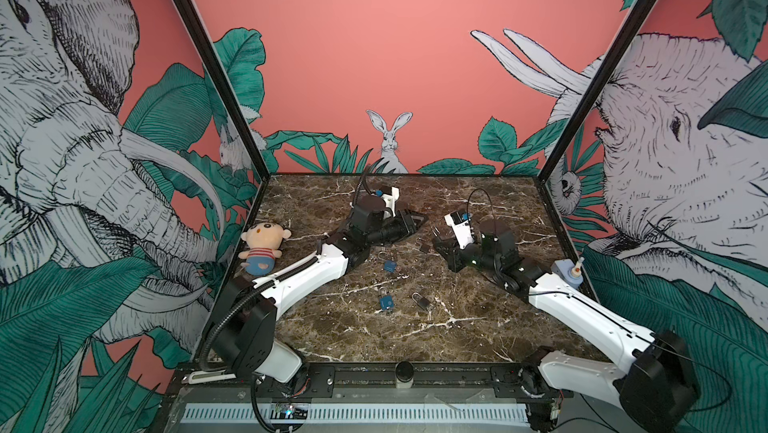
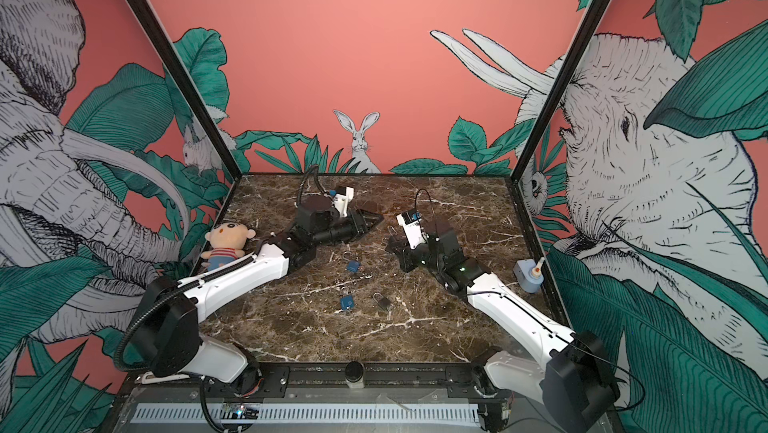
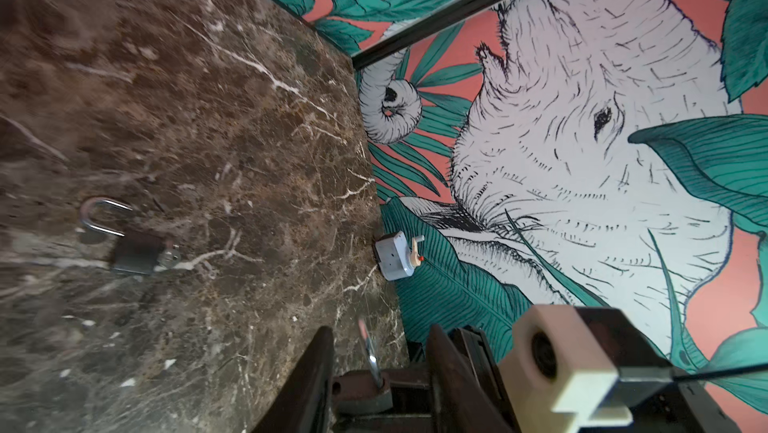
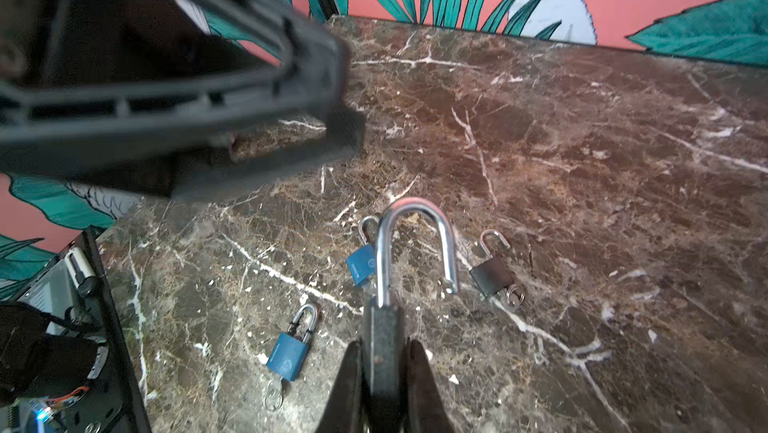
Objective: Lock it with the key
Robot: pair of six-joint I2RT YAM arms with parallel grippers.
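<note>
Padlock [image 4: 382, 327] of dark metal sits in the right hand [image 4: 385, 354], over the back half of the counter [image 1: 478, 327]: the two dark fingers [image 4: 419, 387] are closed on the flat sides of its body, and its silver shackle [image 4: 411, 215] points away from the wrist. This shackle is open, with the short leg free outside the body. The left hand [image 1: 419, 221] is near, facing the right one, and its fingers stand apart; in the right wrist view a piece of counter shows between them and nothing is clamped there. In the left wrist view a thin silver piece [image 3: 369, 348] stands between those fingers (it is blurred, so I cannot tell if it is a key or the edge of the shackle). Four more padlocks lie on the counter, between the hands and the front edge. The farther blue padlock [image 4: 360, 269] seems to have an open shackle; the nearer blue padlock [image 4: 288, 355] is shut and has a key with a ring [image 4: 274, 399] in its bottom. One of the two dark padlocks there lies with open shackle and also carries a key ring [image 4: 514, 298]. A plush doll [image 1: 262, 246] lies at the counter's left edge, a pale blue box [image 1: 567, 274] stands at the right edge.
</note>
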